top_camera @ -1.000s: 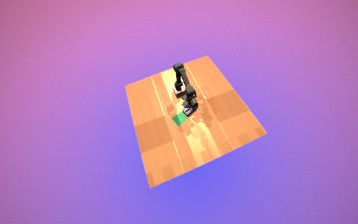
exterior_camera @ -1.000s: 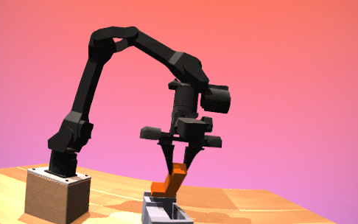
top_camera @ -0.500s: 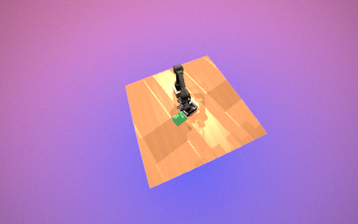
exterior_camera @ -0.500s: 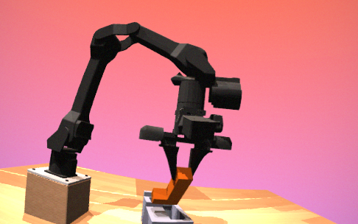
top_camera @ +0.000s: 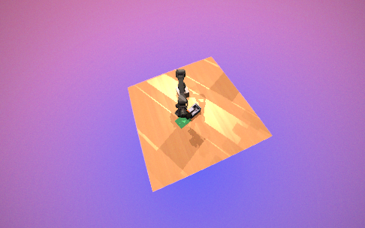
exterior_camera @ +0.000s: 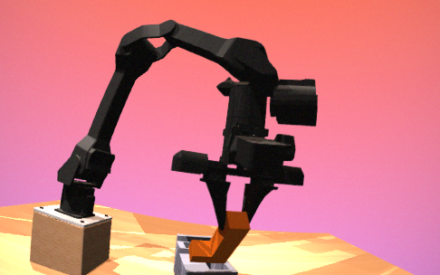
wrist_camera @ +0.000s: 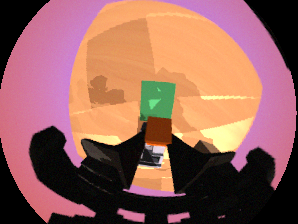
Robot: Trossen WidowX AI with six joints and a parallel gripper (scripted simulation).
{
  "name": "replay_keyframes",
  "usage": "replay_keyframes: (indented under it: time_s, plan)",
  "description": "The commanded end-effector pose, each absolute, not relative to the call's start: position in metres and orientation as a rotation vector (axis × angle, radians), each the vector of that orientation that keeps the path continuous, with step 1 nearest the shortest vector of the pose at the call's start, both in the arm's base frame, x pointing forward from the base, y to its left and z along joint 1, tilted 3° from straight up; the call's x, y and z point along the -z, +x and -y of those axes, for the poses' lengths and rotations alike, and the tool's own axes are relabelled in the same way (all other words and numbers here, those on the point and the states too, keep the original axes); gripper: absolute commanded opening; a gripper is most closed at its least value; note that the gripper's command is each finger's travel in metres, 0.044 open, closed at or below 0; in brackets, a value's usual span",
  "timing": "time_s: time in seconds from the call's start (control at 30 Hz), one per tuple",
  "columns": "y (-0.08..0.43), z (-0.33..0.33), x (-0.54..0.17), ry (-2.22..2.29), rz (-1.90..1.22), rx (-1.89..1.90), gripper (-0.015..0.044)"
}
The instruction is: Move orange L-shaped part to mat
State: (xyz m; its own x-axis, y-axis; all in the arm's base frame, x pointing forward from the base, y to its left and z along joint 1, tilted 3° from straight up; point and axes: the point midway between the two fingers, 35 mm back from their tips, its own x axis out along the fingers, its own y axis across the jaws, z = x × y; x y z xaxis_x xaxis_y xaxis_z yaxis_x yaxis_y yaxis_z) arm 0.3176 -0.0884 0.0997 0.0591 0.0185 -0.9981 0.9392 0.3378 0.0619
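My gripper is shut on the orange part by its upper end. The part hangs tilted, with its L-shaped end lowest. In the exterior view it shows in front of and above the grey tray, out of the pocket. The green mat lies beside the tray. In the wrist view the part overlaps the mat's near edge. The mat is not visible in the exterior view, and the arm covers much of the part in the top view.
The robot's base block stands on the wooden table top at the left in the exterior view. Shadows of the arm fall across the table. The tray's open compartments face up beside the mat.
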Motion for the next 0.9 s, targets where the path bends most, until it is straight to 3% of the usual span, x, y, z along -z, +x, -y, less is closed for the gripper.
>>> replay_keyframes:
  time_s: [0.0,0.27,0.87]
  plan:
    - [0.323,0.106,-0.101,0.988,-1.311,0.898,0.0]
    - [0.332,0.134,-0.101,0.987,-1.31,0.899,0.0]
    - [0.333,0.135,-0.082,0.987,-1.31,0.899,0.0]
